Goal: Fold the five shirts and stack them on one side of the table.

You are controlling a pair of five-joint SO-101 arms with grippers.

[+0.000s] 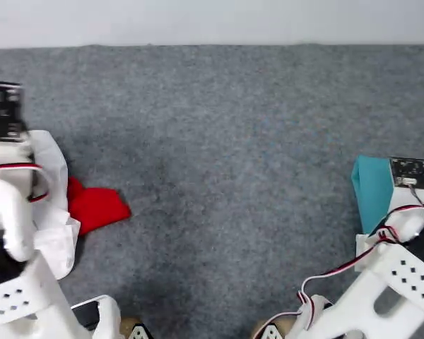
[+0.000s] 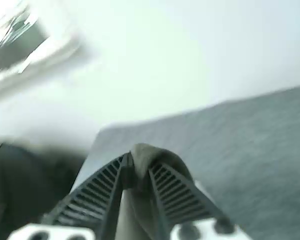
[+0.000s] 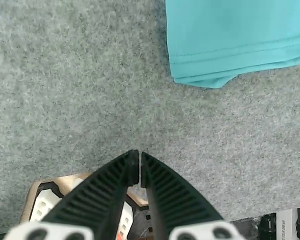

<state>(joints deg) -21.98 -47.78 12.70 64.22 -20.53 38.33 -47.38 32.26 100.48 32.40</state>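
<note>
My left gripper (image 2: 135, 163) is shut on a raised fold of dark olive cloth (image 2: 142, 150), held up off the table. In the high view the left arm (image 1: 14, 212) stands at the left edge with a white shirt (image 1: 55, 212) draped beside it. A red shirt (image 1: 95, 206) lies crumpled partly under the white one. My right gripper (image 3: 140, 156) is shut with nothing in it, over bare grey table. A folded teal shirt (image 3: 230, 35) lies just beyond it. That teal shirt (image 1: 371, 191) sits at the right edge, partly hidden by the right arm (image 1: 396, 275).
The grey felt table top (image 1: 233, 141) stretches wide and bare between the two arms. A white wall (image 1: 198, 21) runs along the far edge. An arm base (image 3: 45, 200) sits at the near edge below the right gripper.
</note>
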